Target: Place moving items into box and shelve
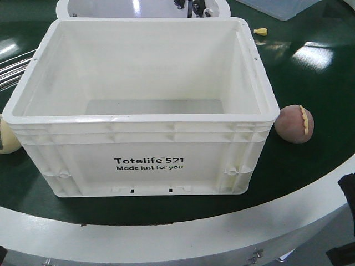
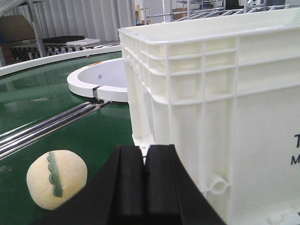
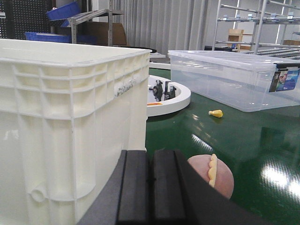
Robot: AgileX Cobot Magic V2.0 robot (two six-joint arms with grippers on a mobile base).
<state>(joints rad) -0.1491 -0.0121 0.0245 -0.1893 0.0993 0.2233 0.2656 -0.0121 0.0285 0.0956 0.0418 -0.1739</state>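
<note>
Moving item: You are looking at a rounded, brownish-pink soft lump (image 1: 294, 124) with a pale yellow scalloped seam down one side. It is far smaller than the box (image 1: 150, 138).
Moving item position: It is lying on the green bench (image 1: 310, 177), outside the box and just beside its right end wall. You cannot tell whether it is touching that wall.
Box: The white crate with the ribbed rim is standing upright and open-topped, with its black "Totelife 521" print facing the front view.
Left fingers: Your left fingers (image 2: 129, 187) are pressing flat against each other with nothing between them. They are held well above the bench, in front of the box near its left front corner.
Right fingers: Your right fingers (image 3: 133, 187) are likewise clenched on nothing, well above the bench, in front of the box off its right front corner. The moving item (image 3: 213, 176) is showing just past them to the right, its lower part hidden behind them.
Surroundings: A cream lump (image 2: 56, 179) with a green seam is lying on the bench off the box's left end. A clear tub (image 3: 234, 79) and a small yellow piece (image 3: 216, 113) are sitting farther back.
</note>
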